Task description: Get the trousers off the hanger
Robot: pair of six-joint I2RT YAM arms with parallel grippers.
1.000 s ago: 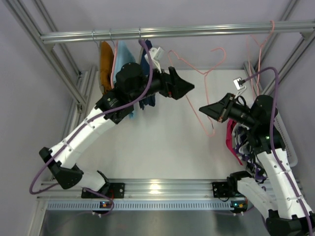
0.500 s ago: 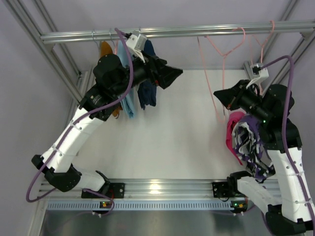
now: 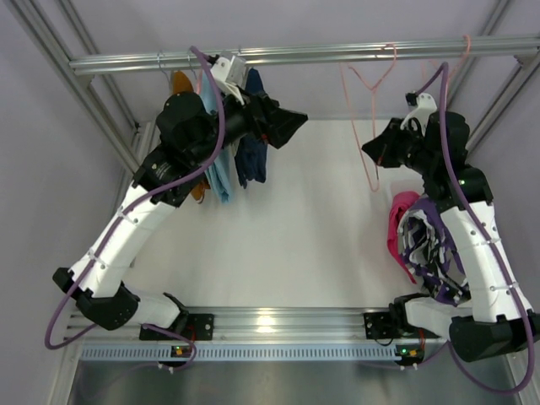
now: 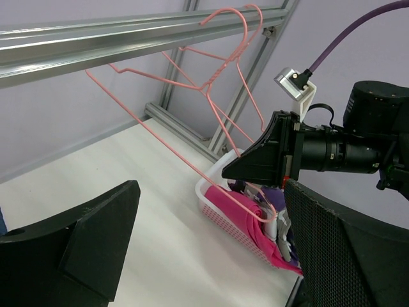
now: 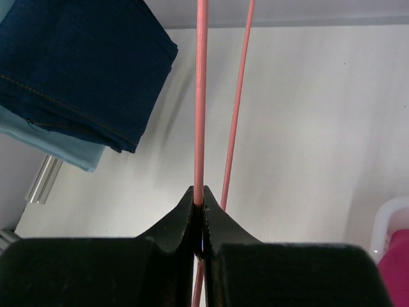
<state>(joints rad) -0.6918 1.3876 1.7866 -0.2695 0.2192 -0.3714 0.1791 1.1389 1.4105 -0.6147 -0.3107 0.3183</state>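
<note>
Both trousers (image 3: pixel 422 240) in basket (image 4: pixel 217 208) below right gripper (image 3: pixel 369 152), pinching pink hanger (image 5: pixel 199 96); left gripper (image 3: pixel 291 125) spread.

The white table (image 3: pixel 295 228) has a flat, smooth top. At its right edge a white lattice basket (image 4: pixel 218 210) seems to stand on it, though an arm hides much of it from above. In the basket lie the magenta-pink trousers (image 3: pixel 395 226) and the purple patterned trousers (image 3: pixel 424 243). Above the far side runs a metal rail (image 3: pixel 295 56). It carries a pink wire hanger (image 4: pixel 212 82) and, further left, several hung garments (image 3: pixel 249 160).
</note>
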